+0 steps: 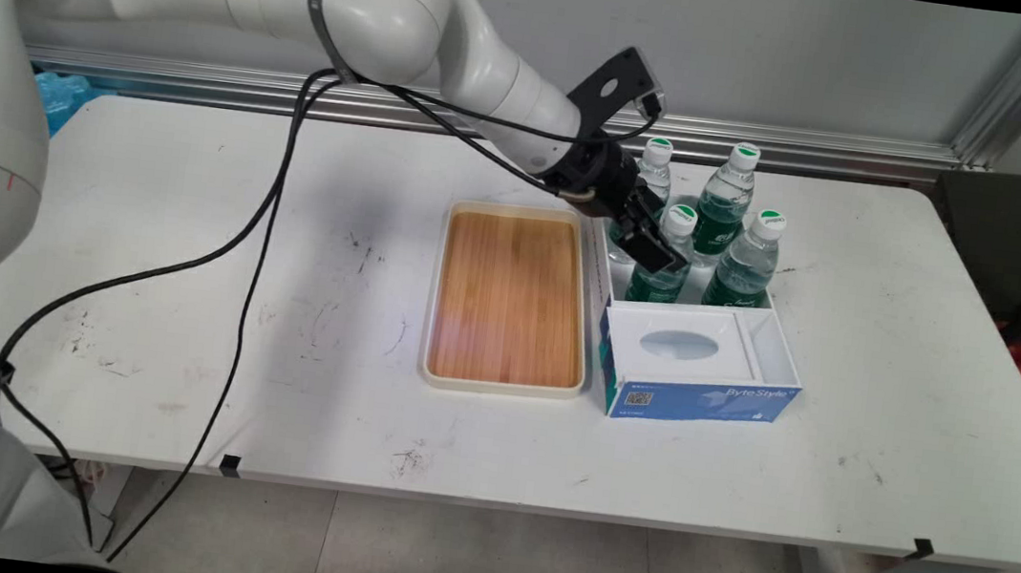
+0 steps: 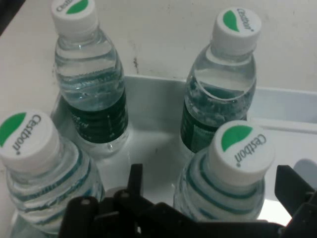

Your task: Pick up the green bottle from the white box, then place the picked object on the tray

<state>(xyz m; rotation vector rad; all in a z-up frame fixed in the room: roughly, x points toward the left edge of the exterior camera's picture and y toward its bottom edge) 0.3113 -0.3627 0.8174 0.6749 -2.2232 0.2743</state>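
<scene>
While the gripper (image 2: 210,191) hangs with fingers apart around one front bottle (image 2: 233,168), four bottles stand in the box (image 1: 703,366) near the desk's (image 1: 183,288) far edge. The tray (image 1: 511,298) beside it holds nothing yet.

Main view looks down across the table (image 1: 183,288); hand view sits close above the four bottles (image 2: 233,168) both share.

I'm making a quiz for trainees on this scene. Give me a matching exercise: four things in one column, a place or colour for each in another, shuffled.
Things:
1. rectangular bamboo tray
2. blue and white tissue box
3. four clear water bottles
4. black two-finger gripper

Descriptions:
A. white caps with green mark
B. left of the box
C. oval opening on top
D. at a near bottle's neck

Pairs: 1-B, 2-C, 3-A, 4-D
</scene>
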